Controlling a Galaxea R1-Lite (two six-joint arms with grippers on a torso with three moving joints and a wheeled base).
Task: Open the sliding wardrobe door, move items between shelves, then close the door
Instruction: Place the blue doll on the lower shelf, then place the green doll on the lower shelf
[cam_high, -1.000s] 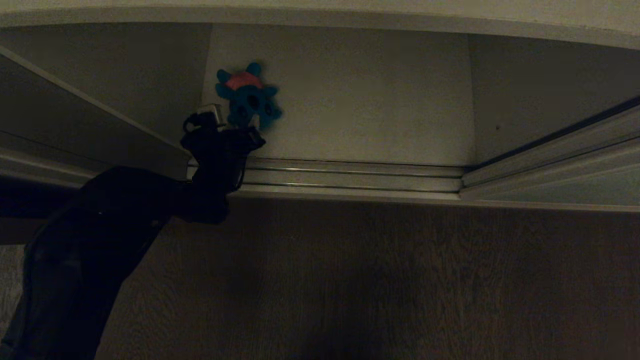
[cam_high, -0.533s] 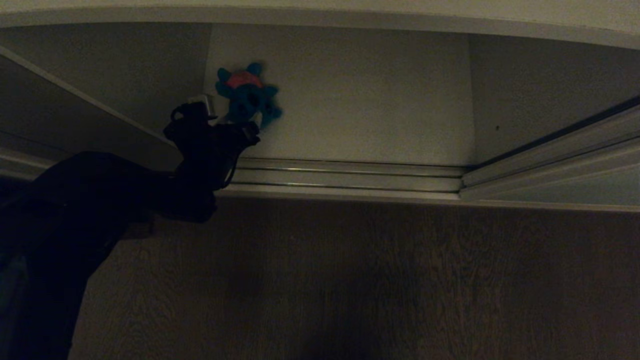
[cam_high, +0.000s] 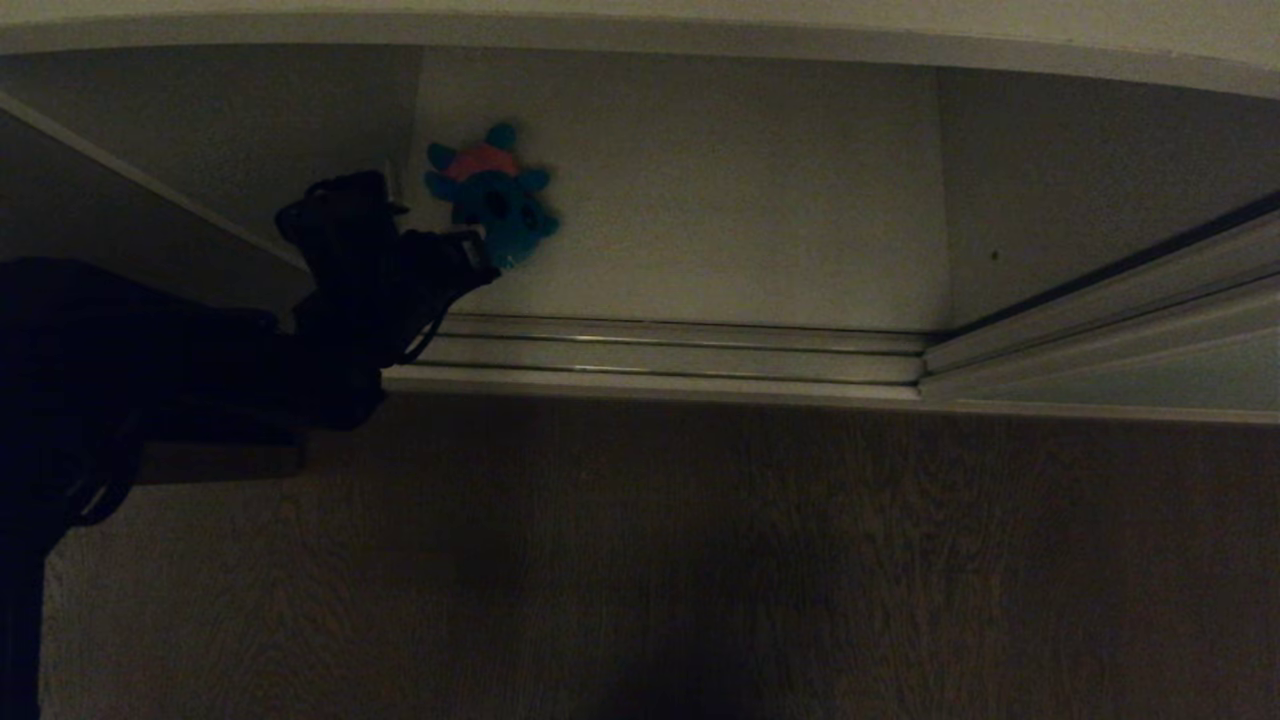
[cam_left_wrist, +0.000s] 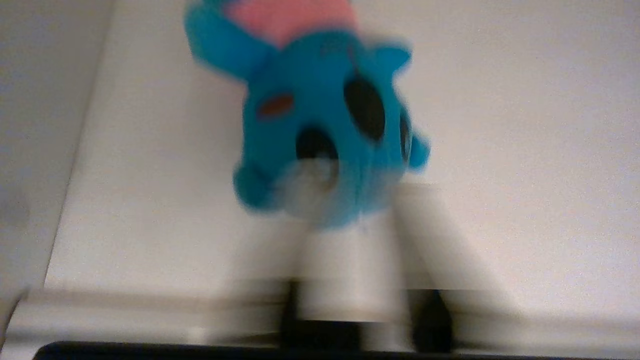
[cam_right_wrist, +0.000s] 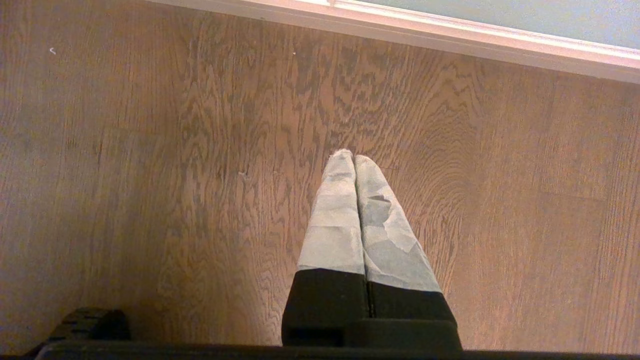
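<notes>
Small blue plush creature with pink top, upper left of head view on white wardrobe floor, looks light and squashy; left gripper closing at its lower edge, right gripper together, parked over the floor.

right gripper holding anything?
No: in the right wrist view the right gripper has its fingers pressed together with nothing between them, over bare wooden floor.

Bare shelf lies open right of the blue toy.
</notes>
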